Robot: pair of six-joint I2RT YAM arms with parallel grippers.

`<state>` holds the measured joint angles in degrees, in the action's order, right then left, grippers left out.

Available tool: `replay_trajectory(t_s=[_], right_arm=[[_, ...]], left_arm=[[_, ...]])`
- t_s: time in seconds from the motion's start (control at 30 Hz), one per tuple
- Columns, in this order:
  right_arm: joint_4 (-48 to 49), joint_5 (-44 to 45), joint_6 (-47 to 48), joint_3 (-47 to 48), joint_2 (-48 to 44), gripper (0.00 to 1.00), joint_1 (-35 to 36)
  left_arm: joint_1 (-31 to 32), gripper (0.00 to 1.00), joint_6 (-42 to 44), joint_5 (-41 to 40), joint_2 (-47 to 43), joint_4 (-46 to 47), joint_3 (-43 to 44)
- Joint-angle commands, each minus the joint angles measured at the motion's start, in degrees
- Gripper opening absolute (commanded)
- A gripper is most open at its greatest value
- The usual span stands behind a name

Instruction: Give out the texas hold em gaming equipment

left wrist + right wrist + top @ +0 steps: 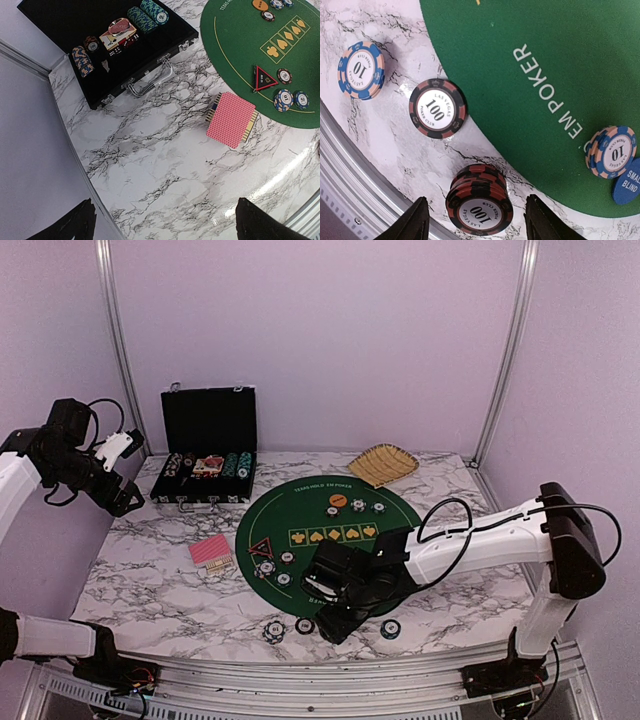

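My right gripper (338,620) hangs open over the table's front edge, just off the green poker mat (330,530). In the right wrist view its fingers (415,222) stand on either side of a stack of black-red 100 chips (480,202) without touching it. A single 100 chip (438,108) and a blue 10 chip (361,70) lie beyond it. A blue 10 stack (612,151) and a blue small-blind button (627,181) sit on the mat. My left gripper (125,500) is open and empty, raised at the far left. Pink-backed cards (231,119) and the triangular marker (263,77) lie below it.
An open black chip case (207,455) stands at the back left, a tan woven basket (383,464) at the back right. An orange button (338,501) and a few chips (356,505) lie on the mat's far side. The metal frame rail (350,165) runs close by.
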<state>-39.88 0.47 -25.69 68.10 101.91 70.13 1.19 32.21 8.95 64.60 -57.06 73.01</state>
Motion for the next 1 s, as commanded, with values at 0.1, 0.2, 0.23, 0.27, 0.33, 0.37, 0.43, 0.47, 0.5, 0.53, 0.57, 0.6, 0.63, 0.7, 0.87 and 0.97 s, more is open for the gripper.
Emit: replay_trajectory(t_s=[0.1, 0.2, 0.23, 0.27, 0.33, 0.37, 0.43, 0.47, 0.5, 0.53, 0.57, 0.6, 0.63, 0.7, 0.87, 0.97], right_arm=[[0.74, -1.96, 0.18, 1.56, 1.18, 0.6, 0.35], [0.95, -2.13, 0.19, 1.32, 1.25, 0.6, 0.44], [1.02, -2.14, 0.17, 1.27, 1.32, 0.6, 0.45], [0.97, -2.21, 0.21, 1.33, 1.36, 0.6, 0.45], [1.03, -2.27, 0.27, 1.34, 1.57, 0.59, 0.51], [1.08, -2.23, 0.21, 1.4, 1.62, 0.58, 0.51], [1.12, -2.23, 0.24, 1.38, 1.69, 0.55, 0.54], [1.12, -2.18, 0.29, 1.42, 1.7, 0.53, 0.62], [1.07, -2.15, 0.27, 1.5, 1.78, 0.51, 0.63], [1.06, -2.02, 0.32, 1.51, 1.8, 0.49, 0.61], [1.06, -1.93, 0.37, 1.49, 1.7, 0.48, 0.62], [0.98, -1.92, 0.41, 1.51, 1.71, 0.46, 0.59], [0.83, -1.75, 0.44, 1.63, 1.64, 0.43, 0.62], [0.44, -1.46, 0.42, 1.96, 1.48, 0.36, 0.62], [-1.24, -0.73, 0.63, 3.06, 1.04, 0.25, 0.62], [-2.07, -0.69, 0.67, 3.88, 0.4, 0.24, 0.59]], left_arm=[[0.12, 0.99, -0.25, 0.38, -0.43, -1.66, 1.5], [0.11, 0.99, -0.22, 0.32, -0.39, -1.62, 1.41], [0.13, 0.99, -0.22, 0.28, -0.31, -1.7, 1.5], [0.15, 0.99, -0.24, 0.31, -0.35, -1.66, 1.48], [0.15, 0.99, -0.21, 0.36, -0.28, -1.66, 1.51], [0.17, 0.99, -0.21, 0.38, -0.24, -1.7, 1.5], [0.11, 0.99, -0.22, 0.37, -0.25, -1.66, 1.55], [0.19, 0.99, -0.15, 0.37, -0.24, -1.62, 1.6], [0.14, 0.99, -0.15, 0.39, -0.26, -1.63, 1.56], [0.14, 0.99, -0.17, 0.32, -0.26, -1.66, 1.63], [0.11, 0.99, -0.13, 0.4, -0.26, -1.67, 1.68], [0.12, 0.99, -0.13, 0.45, -0.21, -1.72, 1.77], [0.17, 0.99, -0.08, 0.38, -0.3, -1.66, 1.75], [0.05, 0.99, -0.04, 0.4, -0.35, -1.65, 1.68], [0.13, 0.99, -0.04, 0.49, -0.26, -1.7, 1.77], [0.07, 0.99, 0.04, 0.43, -0.33, -1.74, 1.82]])
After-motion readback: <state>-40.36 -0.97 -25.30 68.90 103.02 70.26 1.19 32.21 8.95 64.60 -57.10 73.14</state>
